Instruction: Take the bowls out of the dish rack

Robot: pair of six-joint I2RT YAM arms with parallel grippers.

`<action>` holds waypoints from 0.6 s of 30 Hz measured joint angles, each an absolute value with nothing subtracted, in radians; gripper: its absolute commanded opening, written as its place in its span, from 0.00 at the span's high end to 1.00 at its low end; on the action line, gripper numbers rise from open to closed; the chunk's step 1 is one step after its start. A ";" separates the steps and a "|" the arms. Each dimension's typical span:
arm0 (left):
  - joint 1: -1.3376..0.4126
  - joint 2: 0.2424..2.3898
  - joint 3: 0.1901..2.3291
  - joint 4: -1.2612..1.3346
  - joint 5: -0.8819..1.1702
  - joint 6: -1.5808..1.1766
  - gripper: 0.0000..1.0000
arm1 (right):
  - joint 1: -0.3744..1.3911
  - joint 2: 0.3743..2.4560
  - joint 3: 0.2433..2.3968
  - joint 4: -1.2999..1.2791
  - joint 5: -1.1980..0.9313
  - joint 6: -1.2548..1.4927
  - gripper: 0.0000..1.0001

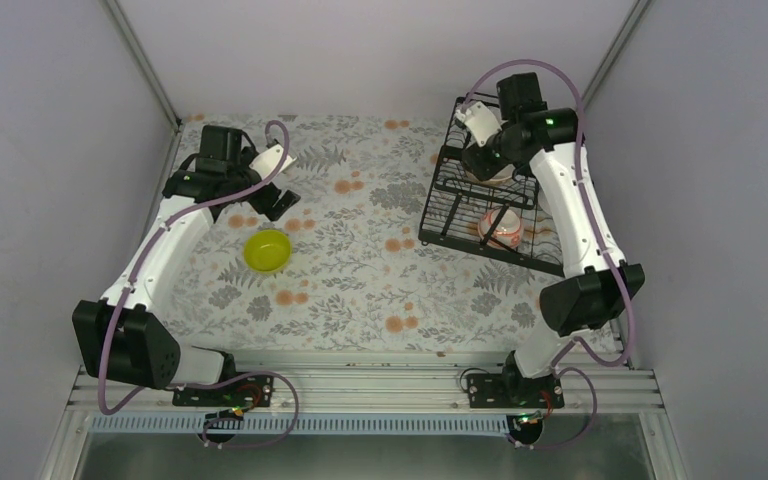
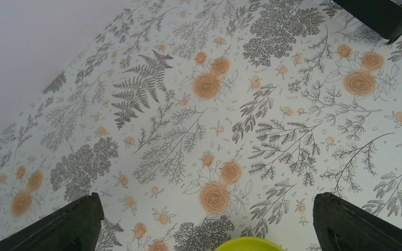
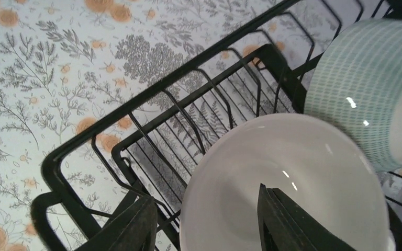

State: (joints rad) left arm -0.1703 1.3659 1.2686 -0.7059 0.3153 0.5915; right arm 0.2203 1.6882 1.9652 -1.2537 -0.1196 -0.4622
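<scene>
Right tool (image 3: pixel 207 198): fingers apart, straddling the rim of the plain white glazed round bowl (image 3: pixel 293 172). One finger sits inside the cavity. The other is outside the wall with a sliver of gap showing, so not clamped.

The white bowl stands on edge in the raised upper tier of the black wire dish rack (image 1: pixel 460 215), its opening facing the wrist camera. Just beside it, on the far side, is a pale mint-green ribbed round bowl (image 3: pixel 366 89); whether they touch I cannot tell.

Key relation: the rim runs across the finger gap, wall between the pads. Judgement: close, then lift up and out along the wires.

A white bowl with red-orange pattern (image 1: pixel 500 228) lies in the lower tray.

Left tool (image 1: pixel 270 200): fingers wide apart, holding nothing, near the lime-yellow round bowl (image 1: pixel 267 250) on the floral tabletop (image 1: pixel 380 290) and well apart from the rack. The right arm is nearer.
</scene>
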 measured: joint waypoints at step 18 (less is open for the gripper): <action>-0.171 1.366 1.262 -0.688 0.289 0.591 0.00 | 0.222 1.691 1.866 -1.229 -0.044 -0.483 0.75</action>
State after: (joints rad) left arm -0.1707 1.3659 1.2625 -0.6884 0.2890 0.5907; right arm 0.2222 1.6905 1.8664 -1.2293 -0.0437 -0.4828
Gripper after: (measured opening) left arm 0.998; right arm 0.264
